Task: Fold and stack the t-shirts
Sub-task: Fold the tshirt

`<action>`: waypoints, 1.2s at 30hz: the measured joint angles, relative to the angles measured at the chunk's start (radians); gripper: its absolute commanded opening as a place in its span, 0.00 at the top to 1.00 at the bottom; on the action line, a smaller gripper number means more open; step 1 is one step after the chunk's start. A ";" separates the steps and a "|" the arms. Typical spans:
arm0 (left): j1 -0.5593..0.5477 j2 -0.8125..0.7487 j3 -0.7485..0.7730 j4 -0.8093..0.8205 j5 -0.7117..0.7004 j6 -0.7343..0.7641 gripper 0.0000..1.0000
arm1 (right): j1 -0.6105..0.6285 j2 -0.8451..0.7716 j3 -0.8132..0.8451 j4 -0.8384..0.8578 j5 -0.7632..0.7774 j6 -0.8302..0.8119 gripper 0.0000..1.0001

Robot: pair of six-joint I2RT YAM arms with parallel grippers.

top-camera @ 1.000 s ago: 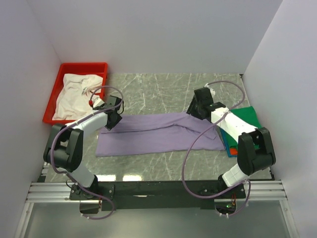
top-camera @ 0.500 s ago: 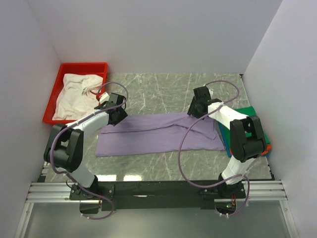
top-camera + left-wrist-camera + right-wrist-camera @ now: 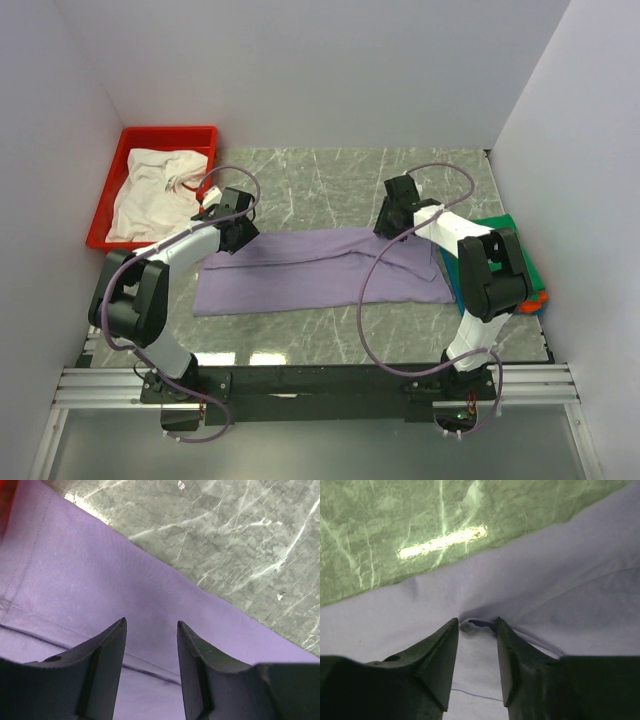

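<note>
The pale lavender t-shirt point(image 3: 320, 265) lies as a long folded band across the middle of the table. My left gripper point(image 3: 236, 238) hovers over its far left edge, open, with only flat purple cloth point(image 3: 90, 580) under the gap between its fingers point(image 3: 151, 623). At the far right edge my right gripper point(image 3: 392, 222) presses down on the shirt point(image 3: 570, 570). Its jaws point(image 3: 476, 622) stand apart, and a small pucker of cloth bunches between the tips. A crumpled white t-shirt point(image 3: 150, 190) fills the red tray. Folded green point(image 3: 505, 235), orange point(image 3: 540, 298) and blue point(image 3: 458, 290) t-shirts are stacked at the right.
The red tray point(image 3: 170, 131) stands at the far left, against the left wall. White walls close in the marble table point(image 3: 320, 180) on three sides. The right arm's elbow hangs over the folded stack.
The right arm's elbow has swung up over the stack, its gripper has come down onto the shirt's far edge, and its jaws have narrowed. The left gripper has shifted slightly right.
</note>
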 measured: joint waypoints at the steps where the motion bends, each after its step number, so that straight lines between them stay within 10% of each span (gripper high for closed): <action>1: 0.000 0.000 0.000 0.000 0.000 0.000 0.50 | 0.004 0.000 0.000 0.000 -0.002 0.002 0.60; 8: 0.000 0.000 0.000 -0.001 0.000 0.000 0.50 | 0.011 0.000 -0.001 0.003 -0.005 0.007 1.00; 36: 0.000 -0.051 -0.018 -0.009 0.019 0.006 0.51 | 0.235 -0.323 -0.348 0.032 0.071 0.187 1.00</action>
